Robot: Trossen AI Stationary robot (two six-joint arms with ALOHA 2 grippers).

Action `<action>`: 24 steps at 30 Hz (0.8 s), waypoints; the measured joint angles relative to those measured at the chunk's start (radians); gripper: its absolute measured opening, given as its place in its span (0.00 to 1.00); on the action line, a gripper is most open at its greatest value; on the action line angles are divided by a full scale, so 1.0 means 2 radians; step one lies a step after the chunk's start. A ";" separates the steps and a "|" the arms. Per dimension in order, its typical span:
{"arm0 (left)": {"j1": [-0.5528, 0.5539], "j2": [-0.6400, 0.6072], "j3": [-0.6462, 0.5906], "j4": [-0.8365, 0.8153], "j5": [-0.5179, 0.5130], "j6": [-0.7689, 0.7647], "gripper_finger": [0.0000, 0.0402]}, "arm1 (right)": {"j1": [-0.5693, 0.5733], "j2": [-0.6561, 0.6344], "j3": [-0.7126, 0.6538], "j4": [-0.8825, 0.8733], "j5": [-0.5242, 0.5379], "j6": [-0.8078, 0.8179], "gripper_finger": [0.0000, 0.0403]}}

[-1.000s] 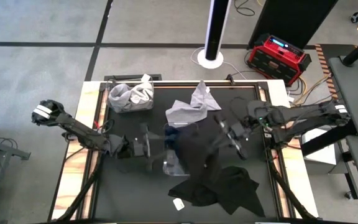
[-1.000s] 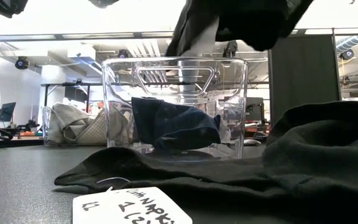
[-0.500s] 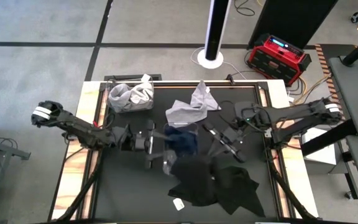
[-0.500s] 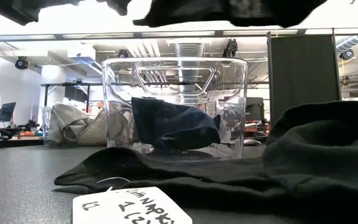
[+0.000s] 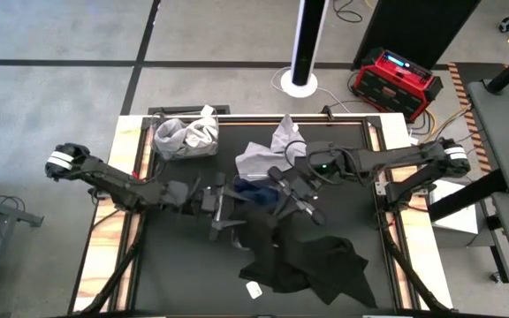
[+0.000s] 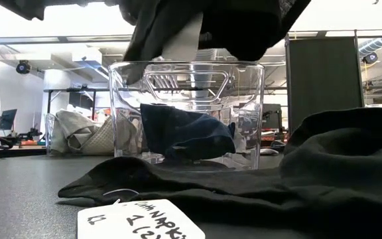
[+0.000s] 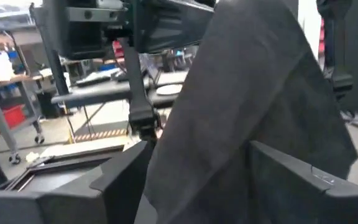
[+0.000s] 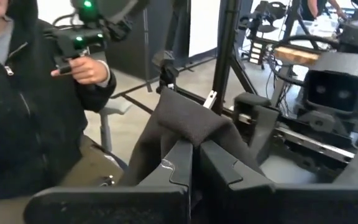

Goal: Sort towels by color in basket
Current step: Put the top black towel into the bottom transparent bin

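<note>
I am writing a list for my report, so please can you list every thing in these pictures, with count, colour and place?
clear basket: one, transparent, table middle, a navy towel inside
held black towel: one, black, hanging over the basket, gripped by the right claw
black towels on table: a dark heap, count unclear, table front
white tag: one, by the heap's front edge
grey towels: about two, light grey, behind the basket
second container: one, holding light cloths, back left corner
red box: one, floor behind table
person: one, black jacket, right wrist view
left claw: open, close to black towel
right claw: shut on black towel
</note>
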 joint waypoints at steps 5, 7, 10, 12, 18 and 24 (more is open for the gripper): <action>0.000 0.019 0.041 -0.072 -0.003 0.027 0.69 | -0.007 0.012 0.005 0.000 0.000 0.000 0.02; 0.000 0.029 0.054 -0.086 -0.004 0.036 0.70 | -0.009 0.013 0.006 0.001 0.000 0.000 0.02; 0.000 0.043 0.062 -0.097 -0.005 0.039 0.69 | -0.010 0.012 0.006 0.000 0.000 -0.005 0.02; 0.001 0.053 0.066 -0.098 -0.005 0.041 0.67 | -0.010 0.009 0.006 0.000 -0.001 -0.008 0.02; 0.001 0.080 0.068 -0.101 -0.002 0.040 0.51 | -0.010 0.003 0.006 0.001 -0.004 -0.019 0.02; 0.001 0.088 0.071 -0.089 -0.013 0.041 0.18 | -0.010 0.003 0.006 0.001 -0.004 -0.026 0.02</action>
